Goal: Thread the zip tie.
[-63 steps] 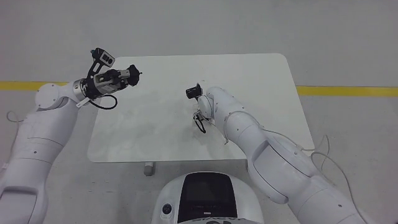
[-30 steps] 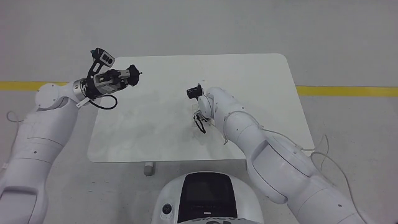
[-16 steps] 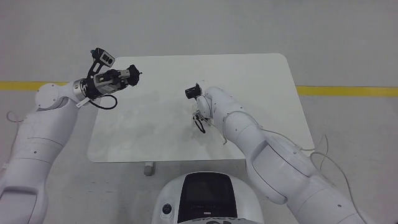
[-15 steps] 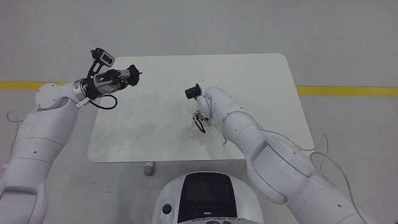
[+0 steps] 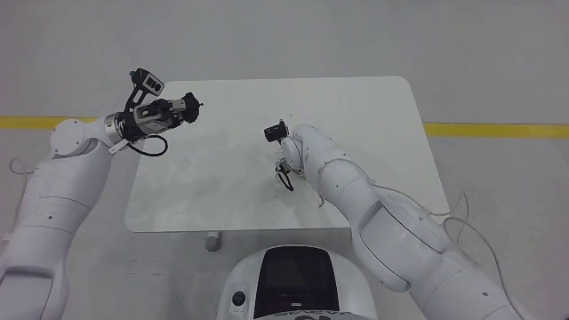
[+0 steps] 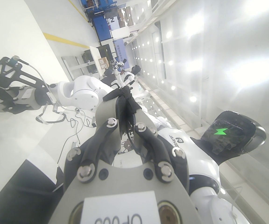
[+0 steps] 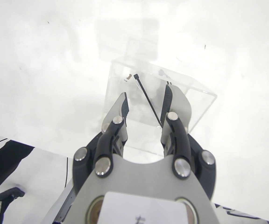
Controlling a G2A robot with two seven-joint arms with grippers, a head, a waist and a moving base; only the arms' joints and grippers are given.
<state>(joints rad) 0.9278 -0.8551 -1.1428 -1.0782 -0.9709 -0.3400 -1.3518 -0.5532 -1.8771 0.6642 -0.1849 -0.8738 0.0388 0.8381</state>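
Two grippers are seen at the white table (image 5: 373,116). In the top view, the left gripper (image 5: 193,107) is held at the upper left of the frame, above the table's edge, and its fingers (image 6: 106,110) are pressed together. The right gripper (image 7: 146,90) is partly open above a clear box (image 7: 195,108), near the frame's centre. The black zip tie (image 7: 146,95) is seen slanted at that box, between the spread fingers; whether it lies inside or on top cannot be told.
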